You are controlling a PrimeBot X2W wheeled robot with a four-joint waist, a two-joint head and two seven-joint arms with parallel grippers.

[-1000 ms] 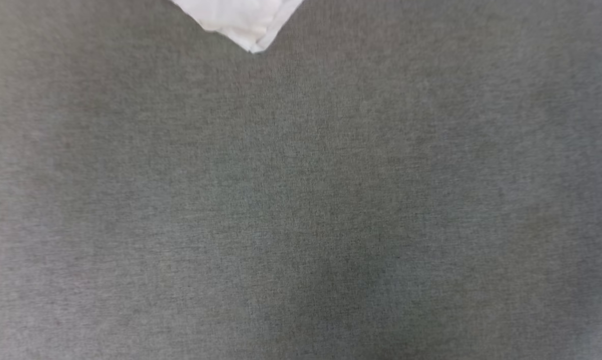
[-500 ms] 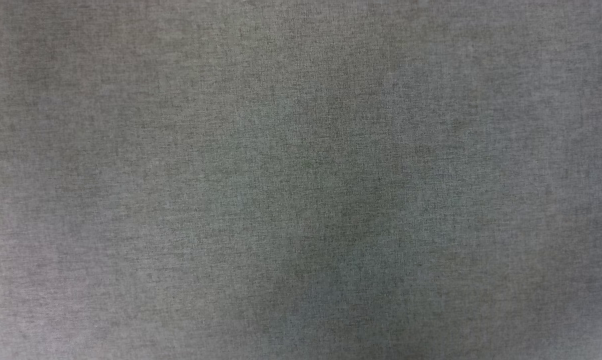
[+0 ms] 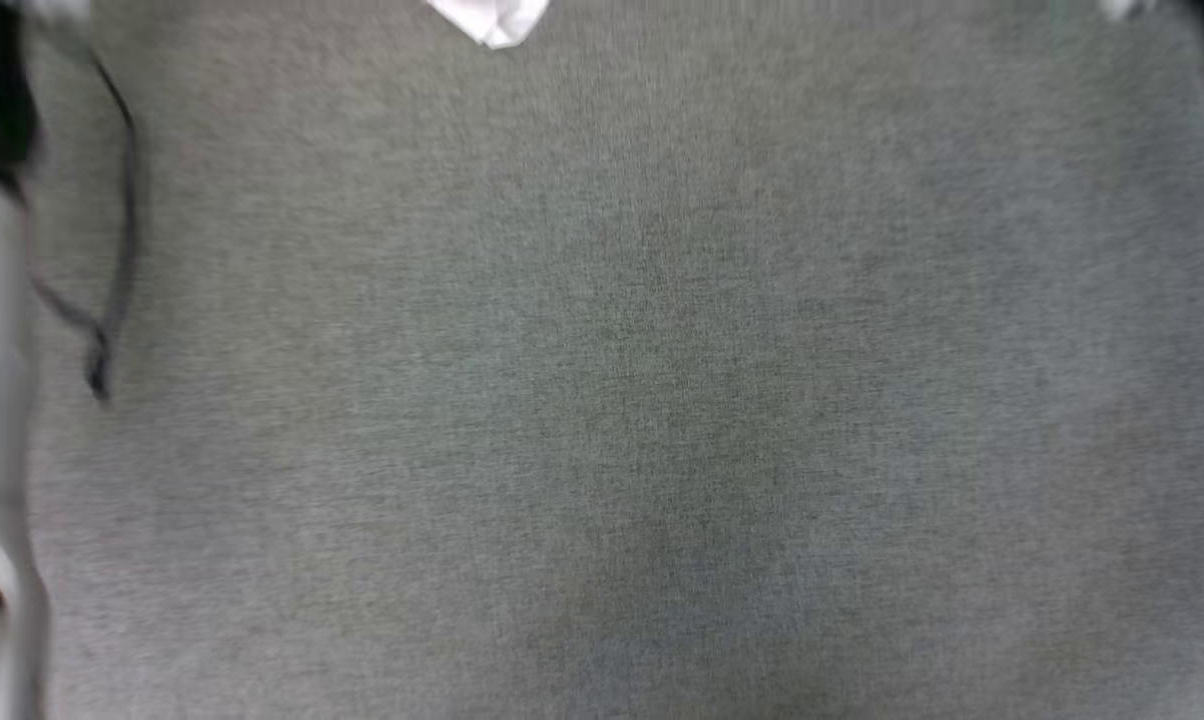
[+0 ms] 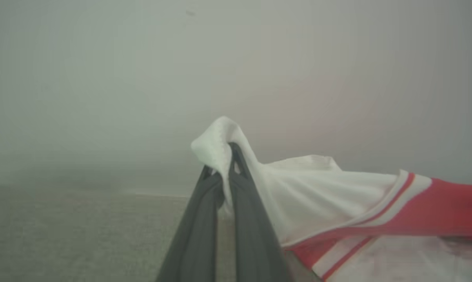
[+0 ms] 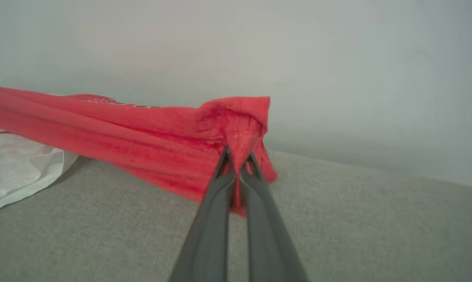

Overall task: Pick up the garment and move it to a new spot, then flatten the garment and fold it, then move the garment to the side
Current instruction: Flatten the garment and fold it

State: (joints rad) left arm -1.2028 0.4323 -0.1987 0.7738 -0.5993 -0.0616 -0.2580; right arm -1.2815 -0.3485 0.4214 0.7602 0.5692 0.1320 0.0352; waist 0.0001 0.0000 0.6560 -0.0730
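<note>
Grey cloth-covered bench [image 3: 662, 400], pale wall behind. Garment [image 5: 102, 133] stretched just above bench: soft, light, likely to sag mid-span. L end effector [image 4: 220, 158] pinched tight on white sleeve tip, R end effector [image 5: 239, 154] likewise on red corner; both look like good holds

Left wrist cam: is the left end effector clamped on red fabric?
No, the left end effector is shut on the white sleeve of the red jersey.

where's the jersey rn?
The jersey is strung between both arms over the grey cloth surface: the left end effector pinches a white sleeve, the right end effector a red edge. Its white tip shows at the head view's top edge.
</note>
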